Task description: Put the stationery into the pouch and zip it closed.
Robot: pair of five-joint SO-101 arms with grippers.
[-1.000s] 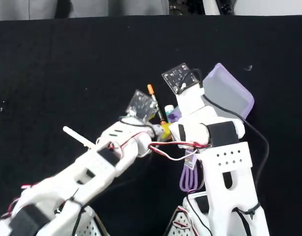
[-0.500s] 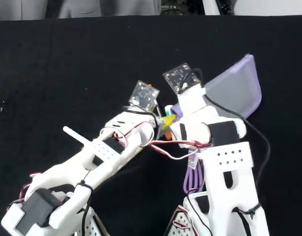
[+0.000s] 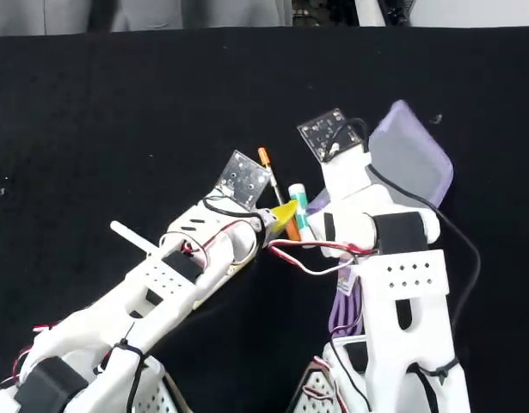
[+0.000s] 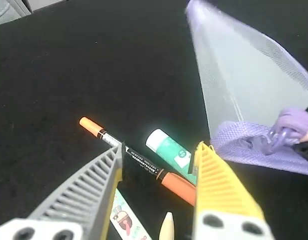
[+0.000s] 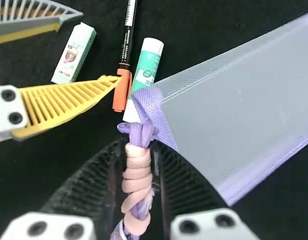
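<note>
- Right gripper [image 5: 138,150] clamped on the cord [image 5: 136,175] of the pouch [image 5: 234,110]; pouch held tilted up, probably to steady its mouth for loading.
- Left gripper [image 4: 160,150] spread wide over orange pen [image 4: 143,167] and glue stick [image 4: 170,151], apparently poised to pick.
- Both lying flat just beside the pouch's corded end, long axes near parallel, caps pointing away from the arms.
</note>
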